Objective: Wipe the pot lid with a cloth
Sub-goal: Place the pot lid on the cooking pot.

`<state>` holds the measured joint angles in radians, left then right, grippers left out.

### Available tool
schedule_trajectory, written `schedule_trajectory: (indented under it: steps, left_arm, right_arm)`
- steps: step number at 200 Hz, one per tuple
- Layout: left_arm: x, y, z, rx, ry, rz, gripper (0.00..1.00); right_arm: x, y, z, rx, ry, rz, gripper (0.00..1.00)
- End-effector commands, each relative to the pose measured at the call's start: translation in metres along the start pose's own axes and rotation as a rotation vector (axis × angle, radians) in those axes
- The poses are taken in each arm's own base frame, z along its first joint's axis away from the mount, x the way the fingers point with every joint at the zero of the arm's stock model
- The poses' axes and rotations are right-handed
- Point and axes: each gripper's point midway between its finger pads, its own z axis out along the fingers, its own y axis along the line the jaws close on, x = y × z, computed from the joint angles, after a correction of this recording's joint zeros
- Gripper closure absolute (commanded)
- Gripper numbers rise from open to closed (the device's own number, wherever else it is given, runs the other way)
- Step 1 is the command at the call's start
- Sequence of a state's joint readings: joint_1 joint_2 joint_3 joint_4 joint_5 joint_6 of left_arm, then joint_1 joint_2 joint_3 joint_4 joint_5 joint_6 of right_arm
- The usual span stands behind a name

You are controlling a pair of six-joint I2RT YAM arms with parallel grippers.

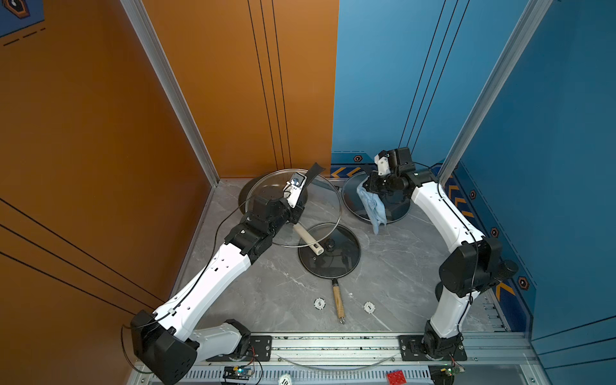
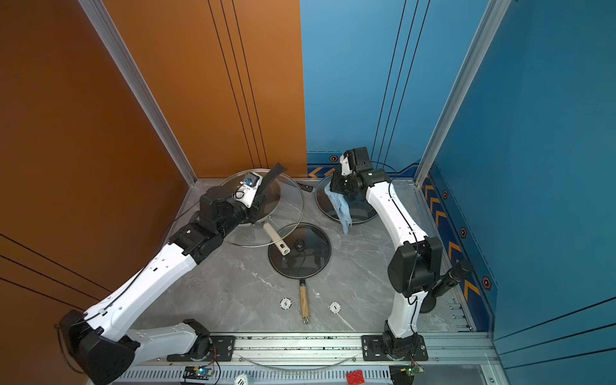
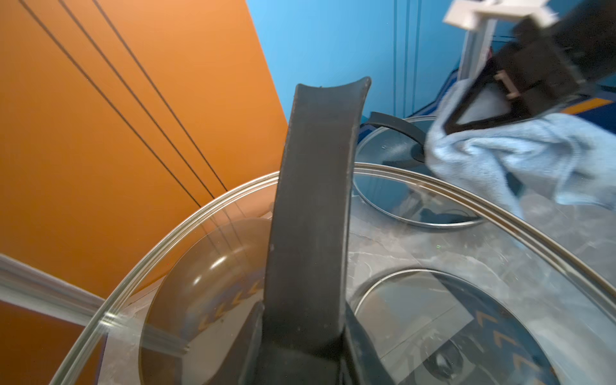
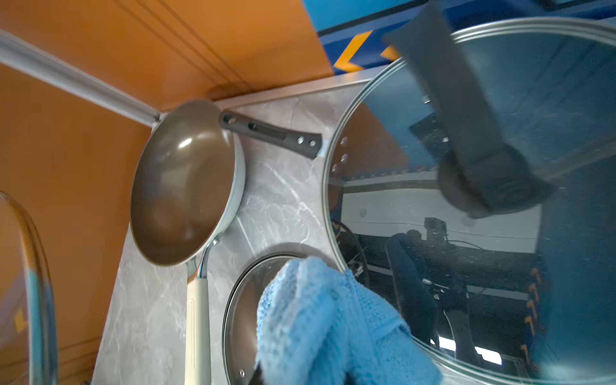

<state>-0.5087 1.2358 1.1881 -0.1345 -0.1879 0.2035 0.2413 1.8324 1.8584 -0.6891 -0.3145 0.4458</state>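
L gripper (image 1: 301,201): clamped on strap handle (image 3: 313,200) of big lid (image 1: 320,216), lid tilted above pan (image 4: 183,186) at rear L | R gripper (image 1: 372,185): closed on cloth (image 1: 374,208) | cloth: hangs over rear-R lid (image 1: 398,213), tail past rim nr table (image 1: 383,266); contact w/ lid unclear

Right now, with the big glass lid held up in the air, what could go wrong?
1. The left gripper holds the large glass lid only by its black strap handle, tilted above the frying pan and near the small lid; a slip could drop glass onto them.
2. The cloth hangs bunched from the right gripper; its loose end may snag the far lid.
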Motion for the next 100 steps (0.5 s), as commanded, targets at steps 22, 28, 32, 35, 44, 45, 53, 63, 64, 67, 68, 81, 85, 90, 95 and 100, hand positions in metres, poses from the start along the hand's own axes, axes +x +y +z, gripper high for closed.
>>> schedule_trajectory:
  steps: [22, 28, 32, 35, 44, 45, 53, 63, 64, 67, 68, 81, 85, 90, 95, 100]
  left_arm:
    - [-0.054, 0.08, 0.03, -0.26, -0.262, -0.198, 1.0]
    - [-0.05, 0.09, 0.037, -0.291, -0.264, -0.215, 1.0]
    - [-0.046, 0.097, 0.043, -0.312, -0.261, -0.23, 1.0]
    - [-0.043, 0.102, 0.047, -0.323, -0.259, -0.242, 1.0]
    - [-0.032, 0.117, 0.06, -0.356, -0.246, -0.286, 1.0]
    - [-0.031, 0.118, 0.061, -0.359, -0.247, -0.292, 1.0]
    - [-0.023, 0.128, 0.072, -0.373, -0.237, -0.319, 1.0]
    - [-0.014, 0.136, 0.086, -0.394, -0.224, -0.318, 1.0]
    - [-0.012, 0.137, 0.088, -0.397, -0.222, -0.317, 1.0]
    - [-0.009, 0.139, 0.091, -0.408, -0.216, -0.313, 1.0]
    - [-0.009, 0.14, 0.092, -0.412, -0.216, -0.313, 1.0]
    - [0.005, 0.148, 0.109, -0.434, -0.197, -0.317, 1.0]
    - [0.01, 0.151, 0.115, -0.441, -0.192, -0.326, 1.0]
    - [0.016, 0.154, 0.121, -0.451, -0.188, -0.341, 1.0]
    - [0.021, 0.157, 0.126, -0.459, -0.188, -0.355, 1.0]
    - [0.026, 0.159, 0.133, -0.46, -0.186, -0.361, 1.0]
  right_arm:
    - [-0.066, 0.027, -0.083, -0.211, -0.312, 0.12, 0.98]
    - [-0.069, 0.027, -0.091, -0.213, -0.331, 0.113, 0.98]
    - [-0.07, 0.028, -0.095, -0.212, -0.34, 0.106, 0.98]
    - [-0.071, 0.027, -0.099, -0.208, -0.348, 0.101, 0.99]
    - [-0.072, 0.025, -0.107, -0.197, -0.362, 0.088, 0.99]
    - [-0.072, 0.025, -0.108, -0.196, -0.364, 0.086, 0.98]
    - [-0.072, 0.02, -0.114, -0.178, -0.372, 0.08, 0.99]
    - [-0.07, 0.012, -0.119, -0.15, -0.382, 0.082, 0.99]
    - [-0.07, 0.011, -0.12, -0.147, -0.385, 0.083, 0.98]
    - [-0.069, 0.008, -0.122, -0.141, -0.386, 0.085, 0.98]
    - [-0.069, 0.008, -0.122, -0.139, -0.388, 0.086, 0.98]
    - [-0.063, -0.001, -0.131, -0.12, -0.398, 0.101, 0.98]
    - [-0.062, -0.003, -0.134, -0.113, -0.403, 0.104, 0.98]
    - [-0.059, -0.006, -0.137, -0.104, -0.407, 0.109, 0.98]
    - [-0.057, -0.009, -0.14, -0.095, -0.412, 0.11, 0.98]
    - [-0.053, -0.011, -0.144, -0.084, -0.416, 0.111, 0.99]
